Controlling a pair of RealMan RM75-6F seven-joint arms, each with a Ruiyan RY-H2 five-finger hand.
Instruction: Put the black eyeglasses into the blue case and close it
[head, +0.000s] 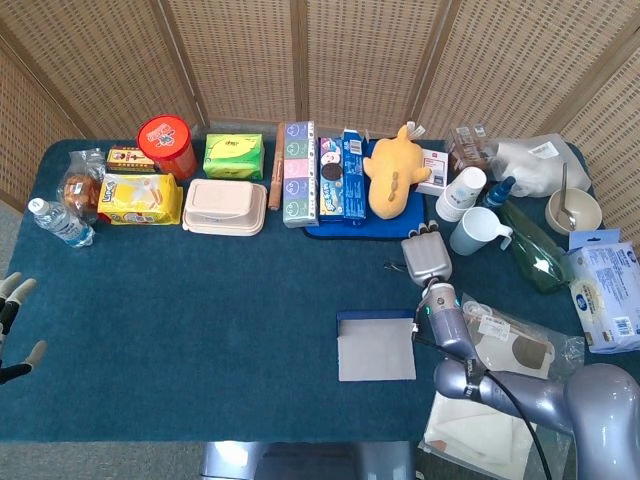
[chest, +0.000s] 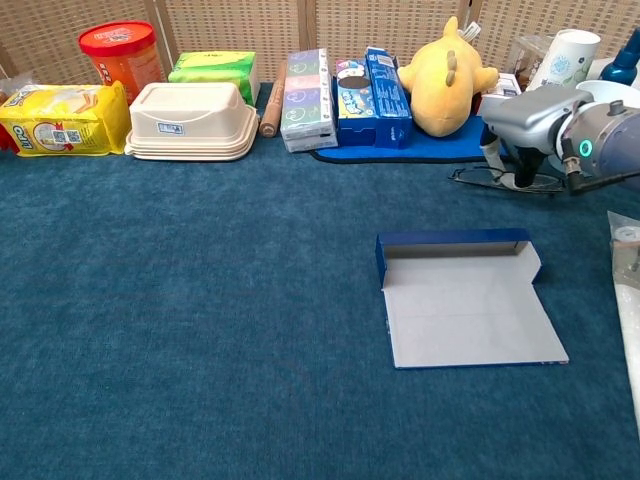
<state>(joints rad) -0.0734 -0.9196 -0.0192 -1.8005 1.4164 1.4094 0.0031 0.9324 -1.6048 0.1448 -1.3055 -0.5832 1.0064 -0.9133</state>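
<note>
The black eyeglasses hang just above the cloth at the right, in front of the blue tray. My right hand is over them, its fingers reaching down and pinching the frame. In the head view the right hand covers most of the eyeglasses. The blue case lies open and flat nearer the front, its grey inside up, with nothing in it; the blue case sits below the hand in the head view. My left hand is at the far left edge, fingers apart, holding nothing.
A yellow plush toy and snack boxes stand right behind the glasses. Cups, a green bottle and plastic bags crowd the right side. A beige lunch box and a red tub are at the back left.
</note>
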